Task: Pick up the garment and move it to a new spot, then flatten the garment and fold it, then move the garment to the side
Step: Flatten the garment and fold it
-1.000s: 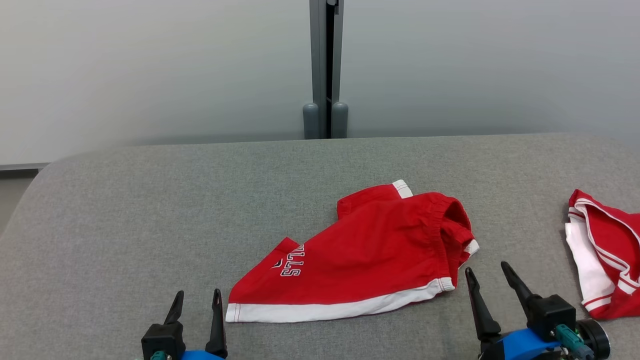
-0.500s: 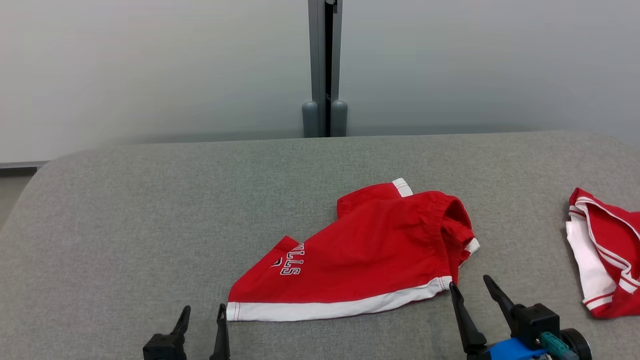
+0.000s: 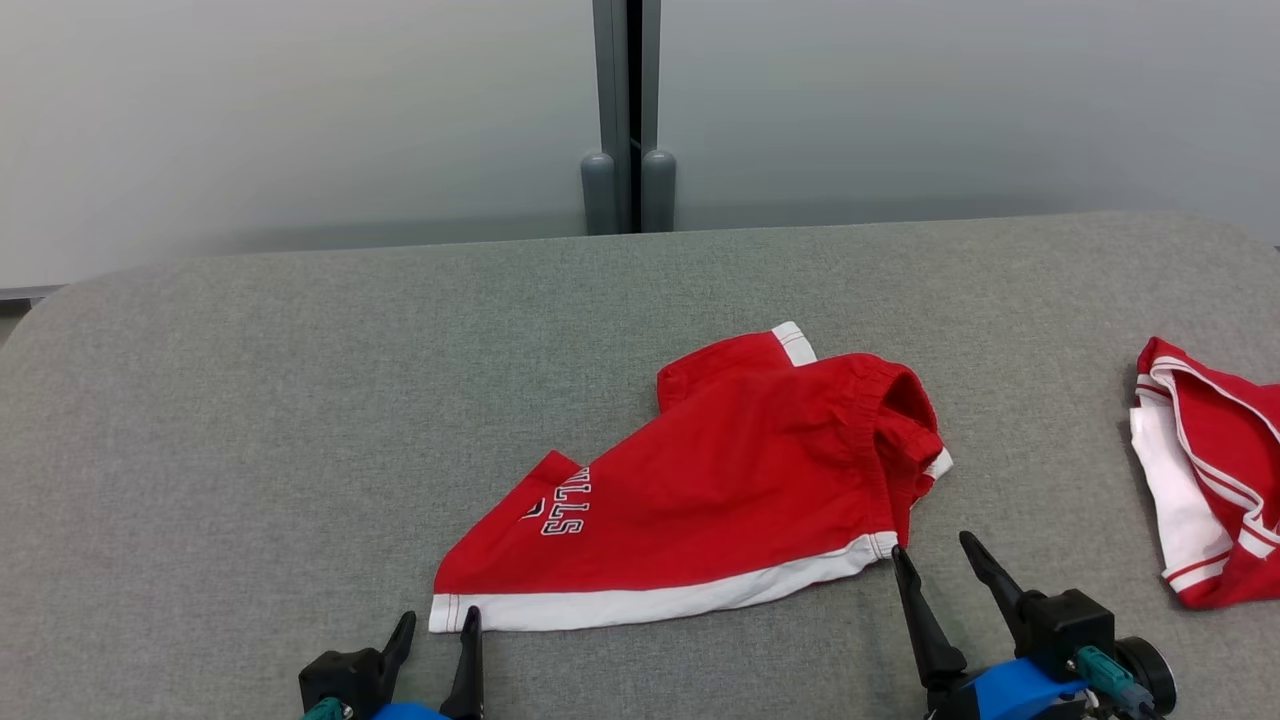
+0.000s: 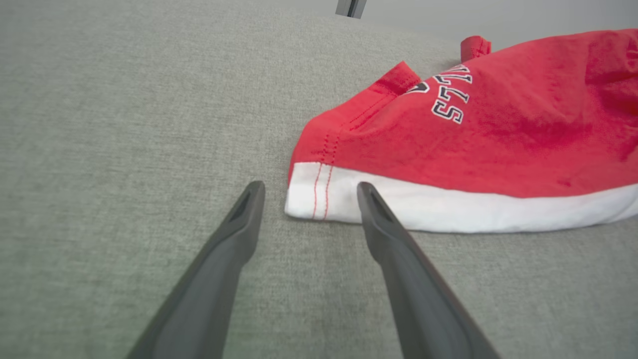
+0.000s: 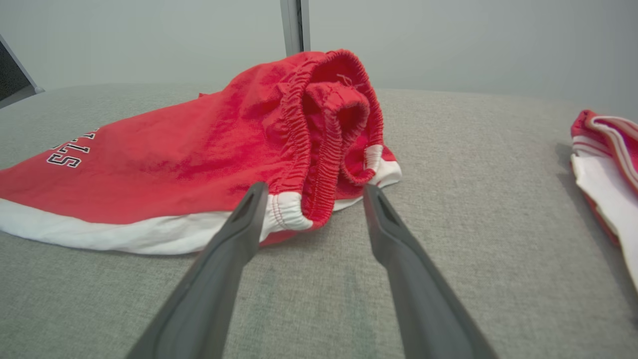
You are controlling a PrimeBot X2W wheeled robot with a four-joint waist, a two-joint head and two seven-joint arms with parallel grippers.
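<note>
Both left gripper (image 3: 439, 613) and right gripper (image 3: 931, 544), fingers (image 5: 398, 259) spread empty, near shorts (image 3: 720, 490) lying crosswise, waistband (image 3: 882, 430) rightward.

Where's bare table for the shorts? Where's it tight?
Free: table left of the shorts, and the strip behind them. Narrower: gap between shorts and second garment. Tight: near hem, with left gripper and right gripper open at its corners.

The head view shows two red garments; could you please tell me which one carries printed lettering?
The red shorts in the middle, with white-outlined letters near their left corner; the striped garment at the right edge shows none.
</note>
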